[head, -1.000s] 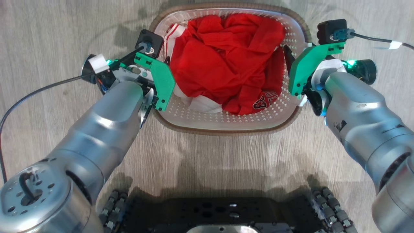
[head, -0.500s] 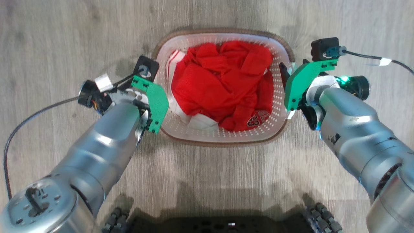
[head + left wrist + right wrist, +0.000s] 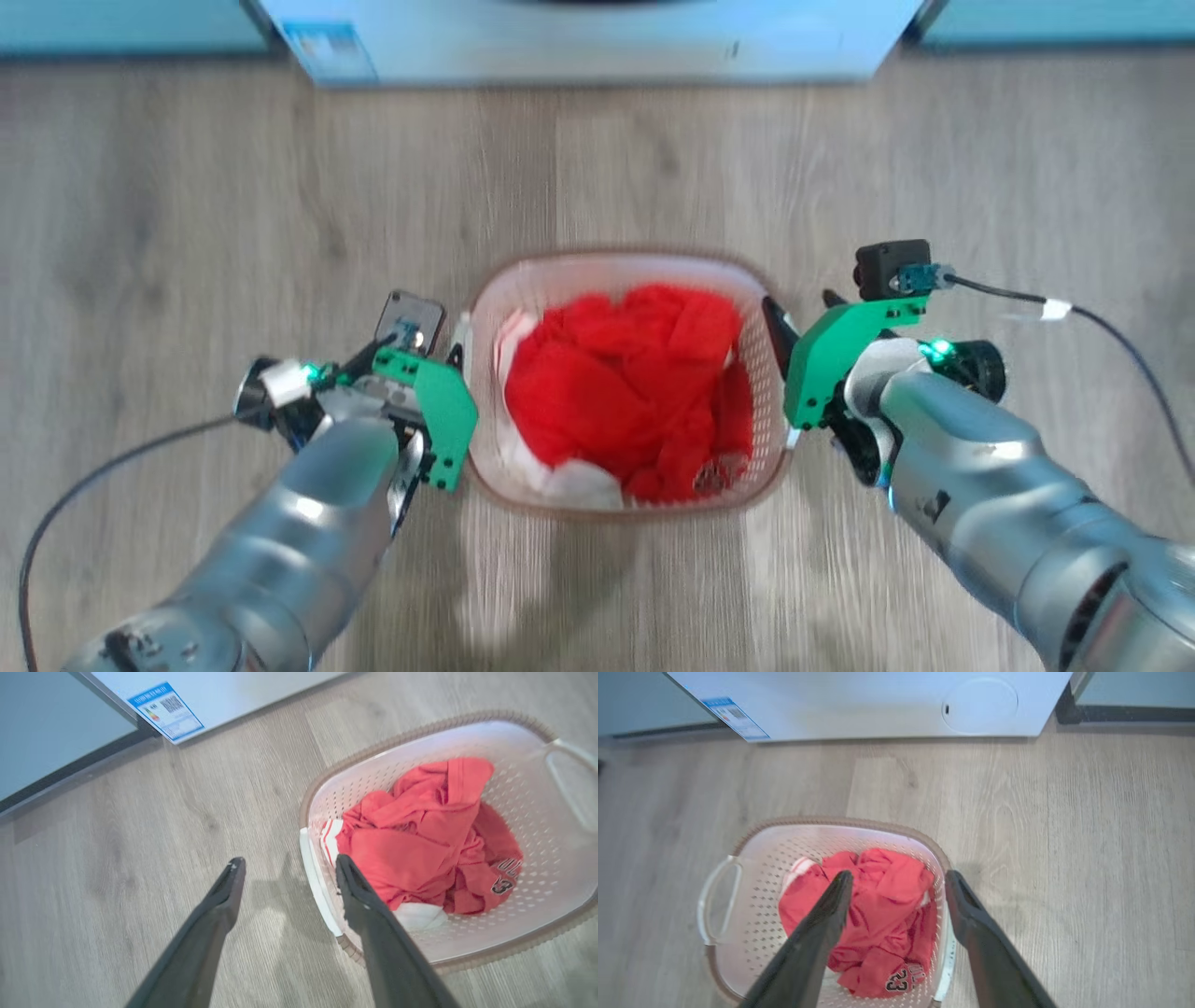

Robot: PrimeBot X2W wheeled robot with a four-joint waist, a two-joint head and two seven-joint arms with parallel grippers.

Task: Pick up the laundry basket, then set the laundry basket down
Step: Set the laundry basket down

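Observation:
The laundry basket, white and perforated with a brown rim, stands on the wooden floor with red clothing piled in it. My left gripper hangs open above the basket's left handle; one finger is over the floor and the other over the basket's edge. My right gripper is open above the right side, one finger over the clothes and one outside the rim. In the wrist views the left gripper and the right gripper both hold nothing. The basket looks well below the fingers.
A white appliance with a blue label stands just beyond the basket, flanked by teal cabinet fronts. Black cables trail from both wrists over the floor. Bare floorboards lie to both sides.
The head view has pulled up and back, so the basket looks smaller and the appliance has come into view. Both grippers stay open and now stand higher above the basket's sides.

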